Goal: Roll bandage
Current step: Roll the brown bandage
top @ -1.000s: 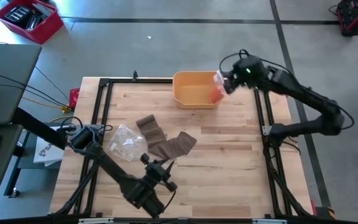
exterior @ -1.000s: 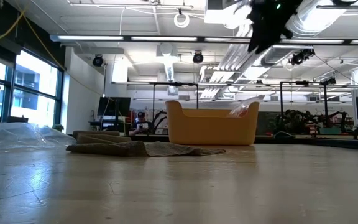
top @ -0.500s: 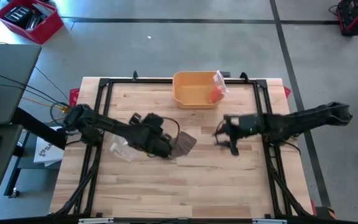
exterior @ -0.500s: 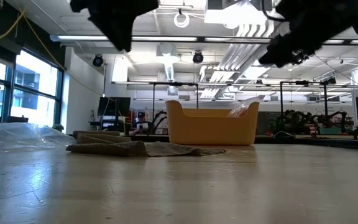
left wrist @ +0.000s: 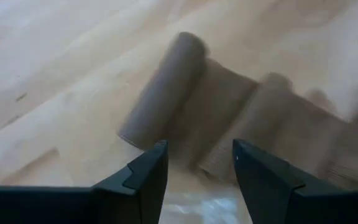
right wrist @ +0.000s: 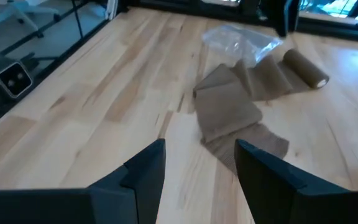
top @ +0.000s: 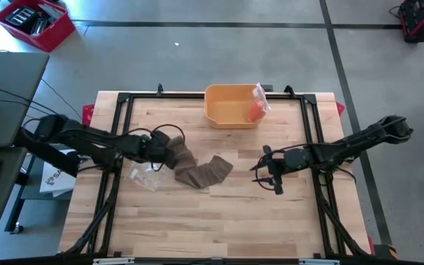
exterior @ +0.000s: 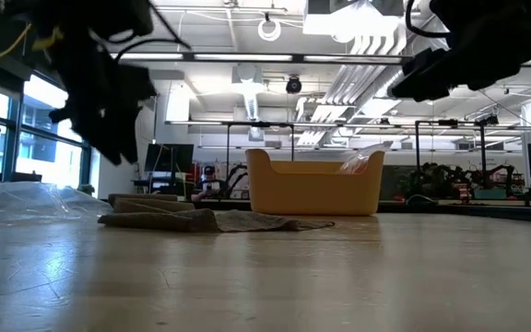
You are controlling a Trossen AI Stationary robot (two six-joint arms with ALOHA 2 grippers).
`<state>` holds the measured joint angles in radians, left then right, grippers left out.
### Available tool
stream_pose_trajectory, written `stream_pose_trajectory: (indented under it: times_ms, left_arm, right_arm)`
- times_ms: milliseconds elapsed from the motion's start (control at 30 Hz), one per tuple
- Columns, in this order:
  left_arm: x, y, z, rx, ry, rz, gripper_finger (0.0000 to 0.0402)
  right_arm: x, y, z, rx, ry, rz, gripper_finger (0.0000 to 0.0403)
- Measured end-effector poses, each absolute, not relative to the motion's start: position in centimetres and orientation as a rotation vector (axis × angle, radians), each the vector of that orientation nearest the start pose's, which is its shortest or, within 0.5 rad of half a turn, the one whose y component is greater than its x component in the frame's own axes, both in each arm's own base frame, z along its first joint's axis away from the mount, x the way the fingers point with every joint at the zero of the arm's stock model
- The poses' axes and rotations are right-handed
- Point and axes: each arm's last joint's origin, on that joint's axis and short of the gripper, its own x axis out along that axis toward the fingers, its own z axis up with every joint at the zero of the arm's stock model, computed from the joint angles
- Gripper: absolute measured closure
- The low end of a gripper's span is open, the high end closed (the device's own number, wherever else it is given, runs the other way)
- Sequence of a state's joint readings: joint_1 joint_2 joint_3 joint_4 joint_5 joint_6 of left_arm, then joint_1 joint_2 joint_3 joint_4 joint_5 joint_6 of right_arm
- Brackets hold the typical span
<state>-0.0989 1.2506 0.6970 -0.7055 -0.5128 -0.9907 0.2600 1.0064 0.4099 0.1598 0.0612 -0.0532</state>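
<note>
The wooden table [top: 219, 221] carries a brown bandage [top: 197, 171], largely unrolled and lying in loose folds left of centre, its still-rolled end [left wrist: 163, 87] nearest the left arm. The left gripper [top: 169, 145] sits low just beside that rolled end, fingers parted and holding nothing. The right gripper [top: 271, 171] hovers well apart to the right of the loose tail, fingers likewise spread and empty. Judged risk: the folded layers may bunch or skew once rolling begins, giving a crooked, slack roll; the free tail is unsecured, so it could drag across the wood instead of feeding straight. A crumpled clear plastic bag [top: 147, 175] lies touching or just beside the bandage on the left arm's side and could be caught up in it. The yellow bin [top: 228, 110], holding a packet [top: 257, 103], stands at the far edge, out of the way.
</note>
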Motion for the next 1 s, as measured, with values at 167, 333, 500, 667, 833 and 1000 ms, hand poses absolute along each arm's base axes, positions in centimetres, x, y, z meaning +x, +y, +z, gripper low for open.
stream_pose_trajectory:
  times_ms: [167,333,500,667,833,1000]
  left_arm:
    - [19.3,1.0,15.6,-0.471,0.821,0.945,0.0227]
    - [18.6,2.5,13.9,-0.514,0.768,1.004,0.0227]
    - [18.6,3.2,13.3,-0.482,0.754,0.947,0.0227]
    - [18.5,3.5,12.9,-0.476,0.748,0.904,0.0227]
    - [18.6,3.5,12.9,-0.448,0.759,0.882,0.0244]
    - [18.8,3.4,13.0,-0.448,0.764,0.842,0.0289]
  right_arm:
    - [19.7,5.1,19.9,-0.109,0.412,0.205,0.0219]
    - [19.8,5.1,20.0,-0.087,0.402,0.201,0.0219]
    - [19.8,5.1,20.0,-0.066,0.405,0.197,0.0219]
    - [19.8,5.1,20.0,-0.037,0.408,0.191,0.0219]
    - [19.8,5.1,20.0,-0.038,0.408,0.191,0.0219]
    - [19.7,5.1,20.0,-0.037,0.409,0.191,0.0219]
